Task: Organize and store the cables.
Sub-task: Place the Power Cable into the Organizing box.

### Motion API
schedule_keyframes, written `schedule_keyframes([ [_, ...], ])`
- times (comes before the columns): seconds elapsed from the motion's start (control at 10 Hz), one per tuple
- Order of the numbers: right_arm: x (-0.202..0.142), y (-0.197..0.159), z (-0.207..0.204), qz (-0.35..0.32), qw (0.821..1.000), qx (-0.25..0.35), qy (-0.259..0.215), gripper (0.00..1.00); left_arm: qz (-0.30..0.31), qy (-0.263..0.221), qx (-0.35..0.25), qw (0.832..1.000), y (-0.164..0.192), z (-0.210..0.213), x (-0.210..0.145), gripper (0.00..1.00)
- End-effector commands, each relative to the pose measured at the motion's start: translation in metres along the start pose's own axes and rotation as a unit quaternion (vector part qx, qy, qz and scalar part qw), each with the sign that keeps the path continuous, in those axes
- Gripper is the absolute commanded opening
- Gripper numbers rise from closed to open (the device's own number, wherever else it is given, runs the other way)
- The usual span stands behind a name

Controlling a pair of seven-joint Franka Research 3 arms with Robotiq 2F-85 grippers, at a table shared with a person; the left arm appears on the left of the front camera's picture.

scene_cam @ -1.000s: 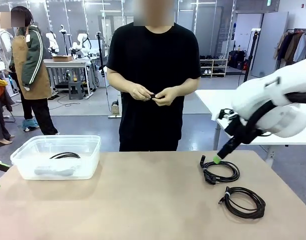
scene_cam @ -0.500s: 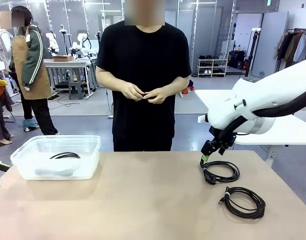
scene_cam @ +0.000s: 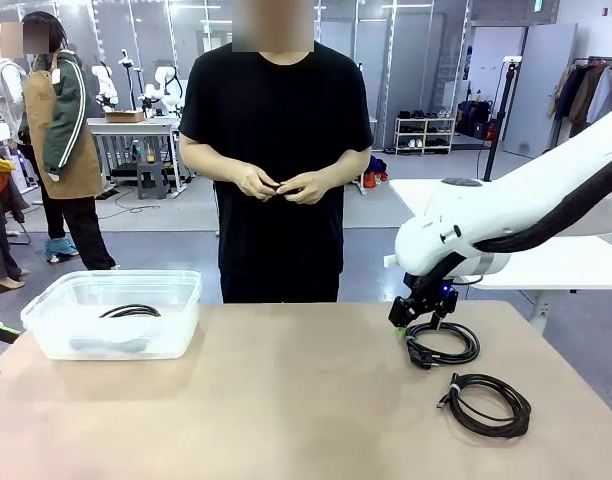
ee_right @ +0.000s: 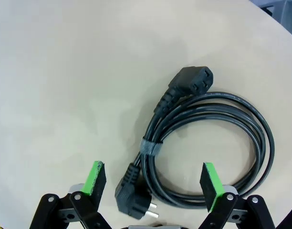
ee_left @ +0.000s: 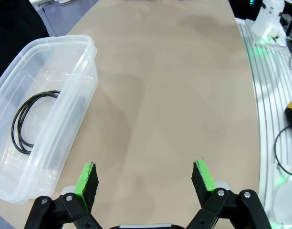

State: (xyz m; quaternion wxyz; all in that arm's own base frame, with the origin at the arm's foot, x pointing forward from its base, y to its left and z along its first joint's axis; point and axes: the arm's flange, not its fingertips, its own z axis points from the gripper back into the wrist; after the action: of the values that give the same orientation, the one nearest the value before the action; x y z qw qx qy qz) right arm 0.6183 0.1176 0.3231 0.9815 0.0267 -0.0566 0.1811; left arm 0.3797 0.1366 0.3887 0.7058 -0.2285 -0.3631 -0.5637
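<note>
Hovering right gripper [ee_right: 153, 177], jaws apart, over black coiled power cable [ee_right: 217, 102] lying on tan table [scene_cam: 286, 400], 3 o'clock of clear plastic bin [scene_cam: 116, 278]. Risk: jaws catching one strand only, so coil is probably unravelling on lift.

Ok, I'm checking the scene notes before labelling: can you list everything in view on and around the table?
table: 1, tan, across the foreground
bin: 1, clear plastic, left side of the table
cable in the bin: 1, black, coiled
cables on the table: 2, black, coiled, right side; one farther, one nearer
person: 1, black shirt, standing at the far side
hands: 2, held together at the waist
left gripper: 1, black with green pads, open, over bare table beside the bin
right gripper: 1, black with green pads, open, above the farther coil
</note>
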Motion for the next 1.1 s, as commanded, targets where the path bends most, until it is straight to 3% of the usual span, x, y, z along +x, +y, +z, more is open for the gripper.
schedule_keyframes([
  [0.0, 0.017, 0.004, -0.009, -0.021, 1.000, -0.005, 0.020, 1.00, 0.009, 0.003, 0.006, 1.000, 0.000, 0.001, 0.003, 1.00],
  [0.5, 0.031, 0.006, -0.024, -0.025, 0.999, -0.011, 0.031, 1.00, 0.009, 0.003, 0.006, 1.000, 0.000, 0.001, 0.003, 1.00],
  [0.6, 0.030, 0.006, -0.026, -0.025, 0.999, -0.008, 0.033, 0.92, 0.009, 0.003, 0.006, 1.000, 0.000, 0.001, 0.003, 1.00],
  [0.7, 0.029, 0.005, -0.027, -0.023, 0.999, -0.005, 0.033, 0.67, 0.009, 0.003, 0.006, 1.000, 0.000, 0.001, 0.003, 1.00],
  [0.8, 0.028, 0.005, -0.028, -0.022, 0.999, -0.006, 0.031, 0.49, 0.009, 0.003, 0.006, 1.000, 0.000, 0.001, 0.003, 1.00],
  [0.9, 0.027, 0.005, -0.028, -0.020, 0.999, -0.004, 0.031, 0.38, 0.009, 0.003, 0.006, 1.000, 0.000, 0.001, 0.003, 1.00],
  [1.0, 0.025, 0.006, -0.027, -0.020, 0.999, -0.006, 0.028, 0.00, 0.009, 0.003, 0.006, 1.000, 0.000, 0.001, 0.003, 1.00],
])
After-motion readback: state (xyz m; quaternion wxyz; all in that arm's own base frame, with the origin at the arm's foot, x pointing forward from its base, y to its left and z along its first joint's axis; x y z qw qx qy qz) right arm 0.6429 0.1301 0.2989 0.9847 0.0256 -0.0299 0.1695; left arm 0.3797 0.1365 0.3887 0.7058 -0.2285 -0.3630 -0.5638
